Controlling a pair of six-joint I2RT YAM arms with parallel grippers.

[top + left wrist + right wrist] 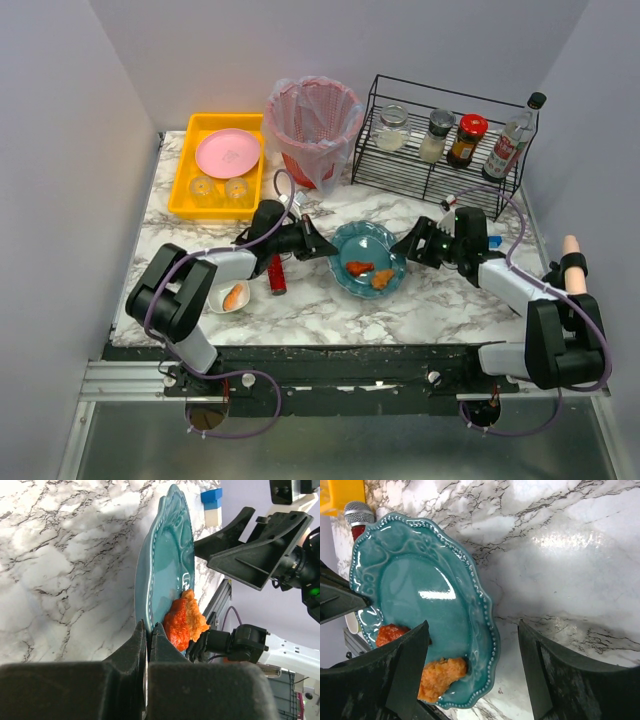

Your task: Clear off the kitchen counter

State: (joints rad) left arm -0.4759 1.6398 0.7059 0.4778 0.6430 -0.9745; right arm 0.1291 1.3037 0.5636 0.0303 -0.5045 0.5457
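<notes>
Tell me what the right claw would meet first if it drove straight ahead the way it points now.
Probably the near rim of the scalloped teal ceramic plate. The right claw is open and aimed at that rim, with the two orange food pieces just beyond; height above the counter is unclear.

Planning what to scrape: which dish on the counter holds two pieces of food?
The teal plate, centre, gripped at its rim by the left gripper. The small white dish holds one; the pink plate sits bare in the tray.

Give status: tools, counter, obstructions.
Left tool shut on teal plate rim. Right tool open at plate's opposite edge. Food on plate; counter not cleared. Small bowl, red bottle beside left arm.
</notes>
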